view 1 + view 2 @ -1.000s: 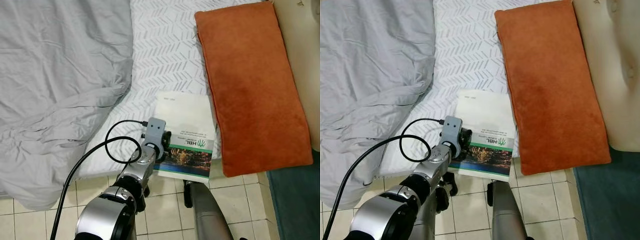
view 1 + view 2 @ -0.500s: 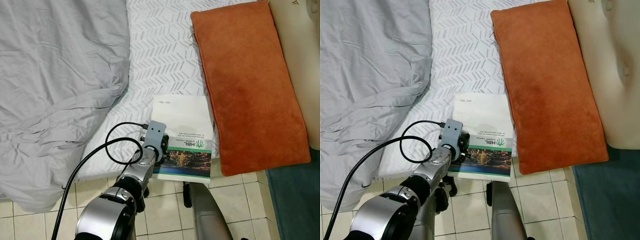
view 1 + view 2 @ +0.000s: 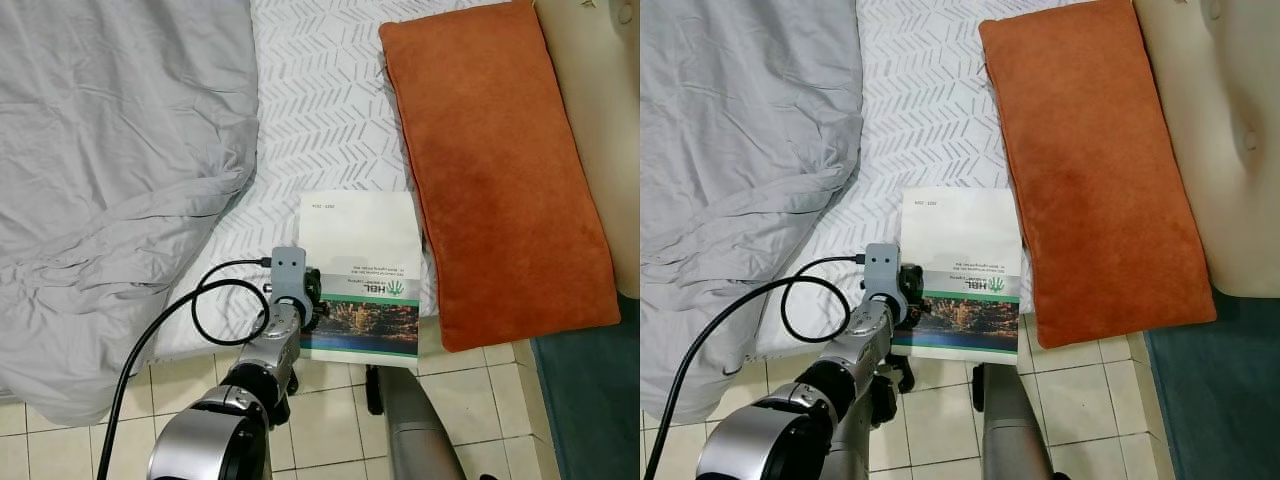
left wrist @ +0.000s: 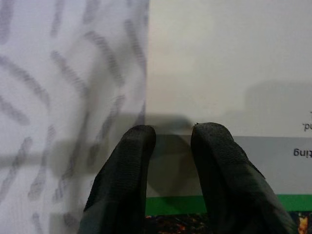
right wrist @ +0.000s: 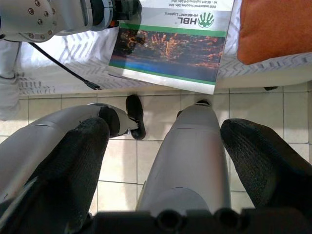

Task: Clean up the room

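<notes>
**One booklet still on the bed, pickup not yet made**

One item in front of me looks out of place: the booklet (image 3: 360, 274), white with a green band and a dark photo strip, lying flat on the patterned sheet (image 3: 320, 110) at the bed's near edge. I take the booklet as my landmark.

- Just beside it, toward my right: orange cushion (image 3: 495, 170), lying lengthwise on the bed.
- Well off to its other side: grey duvet (image 3: 110, 170), rumpled and spilling toward the tiled floor (image 3: 330, 420).
- My read on progress: early. Booklet not lifted, duvet unmade, cushion unplaced. Everything visible is left to do.

Left gripper (image 4: 173, 146): reached to the booklet's left edge. Wrist view shows the two black fingers (image 4: 127, 165) a narrow gap apart, tips low over the cover where the white meets the grey band. Nothing between them; whether they touch the paper, I cannot tell. No grasp yet, in my judgement.

Right gripper (image 5: 161, 161): idle, hanging above the floor below the booklet, fingers spread wide, empty.
</notes>
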{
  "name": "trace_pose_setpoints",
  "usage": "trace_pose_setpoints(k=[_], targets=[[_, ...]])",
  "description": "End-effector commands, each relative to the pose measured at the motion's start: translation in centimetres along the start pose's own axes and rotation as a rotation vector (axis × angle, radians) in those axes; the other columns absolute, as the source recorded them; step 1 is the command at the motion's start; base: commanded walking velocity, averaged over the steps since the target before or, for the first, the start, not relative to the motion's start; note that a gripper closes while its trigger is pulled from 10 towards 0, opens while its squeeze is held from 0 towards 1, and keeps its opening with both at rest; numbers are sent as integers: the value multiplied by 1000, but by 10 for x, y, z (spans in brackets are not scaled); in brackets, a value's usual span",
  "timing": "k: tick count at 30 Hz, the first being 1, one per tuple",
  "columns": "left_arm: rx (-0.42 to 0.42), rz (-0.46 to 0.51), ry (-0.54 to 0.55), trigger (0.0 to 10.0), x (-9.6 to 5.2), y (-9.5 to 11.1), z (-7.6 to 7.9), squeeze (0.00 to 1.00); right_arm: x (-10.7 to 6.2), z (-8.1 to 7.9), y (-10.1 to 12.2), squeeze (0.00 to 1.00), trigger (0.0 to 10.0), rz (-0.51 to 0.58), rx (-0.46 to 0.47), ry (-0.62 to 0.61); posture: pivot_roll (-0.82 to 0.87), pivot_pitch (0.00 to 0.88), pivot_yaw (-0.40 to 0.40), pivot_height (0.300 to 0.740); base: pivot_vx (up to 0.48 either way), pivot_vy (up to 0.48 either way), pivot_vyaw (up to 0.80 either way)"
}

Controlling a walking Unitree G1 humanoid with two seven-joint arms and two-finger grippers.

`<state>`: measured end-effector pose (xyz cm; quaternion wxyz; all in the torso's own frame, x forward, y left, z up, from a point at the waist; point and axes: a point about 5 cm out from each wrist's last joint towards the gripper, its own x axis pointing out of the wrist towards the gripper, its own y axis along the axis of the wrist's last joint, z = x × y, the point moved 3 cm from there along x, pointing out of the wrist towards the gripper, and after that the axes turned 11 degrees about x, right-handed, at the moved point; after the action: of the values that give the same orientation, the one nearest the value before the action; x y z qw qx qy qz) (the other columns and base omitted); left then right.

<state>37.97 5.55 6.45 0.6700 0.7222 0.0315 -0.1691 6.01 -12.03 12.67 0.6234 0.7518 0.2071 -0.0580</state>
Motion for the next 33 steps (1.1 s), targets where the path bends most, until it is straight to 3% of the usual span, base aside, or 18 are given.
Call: trace_pose_setpoints(k=[1,2,3,4,6,7,8,10,12,16,18,19,26,31,33], targets=[[-125,-159,-77,10000,-18,-46,48,0,-11,-20,-24,0,10000,-141,75,131,-451,776,93,740,0,0,0],[-175,-121,-103,10000,-16,-34,62,0,-11,-20,-24,0,10000,-143,72,131,-451,776,93,740,0,0,0],[-175,-121,-103,10000,-16,-34,62,0,-11,-20,-24,0,10000,-143,72,131,-451,776,93,740,0,0,0],[-228,-52,-125,10000,-14,-14,74,0,-11,-19,-24,0,10000,-141,71,132,-448,769,96,740,0,0,0],[-228,-52,-125,10000,-14,-14,74,0,-11,-19,-24,0,10000,-141,71,132,-448,769,96,740,0,0,0],[-271,22,-137,10000,-12,8,81,0,-10,-19,-24,0,10000,-139,71,132,-439,767,102,740,0,0,0],[-271,22,-137,10000,-12,8,81,0,-10,-19,-24,0,10000,-139,71,132,-439,767,102,740,0,0,0],[-323,143,-147,10000,-13,43,86,0,-9,-19,-25,0,10000,-135,73,135,-430,766,108,740,0,0,0],[-336,177,-154,10000,-14,55,87,0,-8,-19,-25,0,10000,-132,74,136,-430,766,108,740,0,0,0],[-343,221,-164,10000,-14,71,87,0,-6,-19,-24,0,10000,-128,74,138,-432,765,107,740,0,0,0],[-281,302,-226,10000,-12,98,92,0,-5,-19,-24,0,10000,-120,74,139,-432,764,108,740,0,0,0],[-239,308,-254,10000,-11,100,94,0,-4,-19,-23,0,10000,-116,74,139,-436,760,109,740,0,0,0],[-73,143,-358,10000,-4,57,92,0,-5,-24,-23,0,10000,-111,83,144,-457,762,106,740,0,0,0],[-10,28,-381,10000,-6,26,92,0,-6,-30,-25,0,10000,-116,92,153,-476,760,104,740,0,0,0],[-3,18,-393,10000,-7,23,94,0,-5,-31,-25,0,10000,-115,93,153,-482,758,104,740,0,0,0]])
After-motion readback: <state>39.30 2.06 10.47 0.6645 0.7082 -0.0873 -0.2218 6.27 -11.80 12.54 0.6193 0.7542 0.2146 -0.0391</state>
